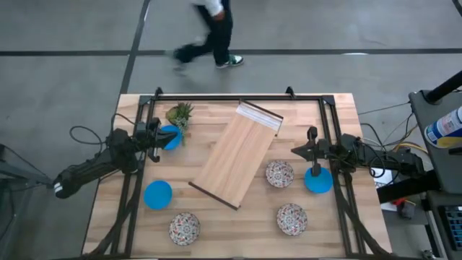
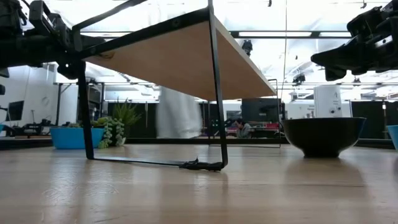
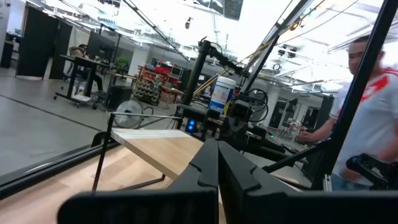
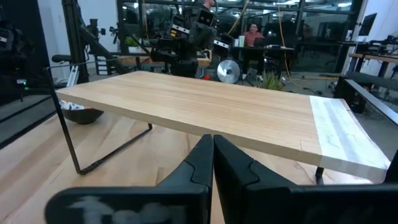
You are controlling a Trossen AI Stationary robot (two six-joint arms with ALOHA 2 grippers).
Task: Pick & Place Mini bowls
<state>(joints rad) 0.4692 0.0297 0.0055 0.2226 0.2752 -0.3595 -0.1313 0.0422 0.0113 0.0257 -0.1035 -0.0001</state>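
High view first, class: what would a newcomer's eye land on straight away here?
A long wooden board on thin black legs lies diagonally across the table's middle. Six mini bowls ring it: three blue bowls, three patterned bowls. The left gripper and right gripper, both shut, flank the board from opposite edges.

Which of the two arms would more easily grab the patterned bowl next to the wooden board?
Probably the right. Its gripper hovers just beside that red-patterned white bowl, while the left gripper sits across the light wooden board, over a blue bowl.
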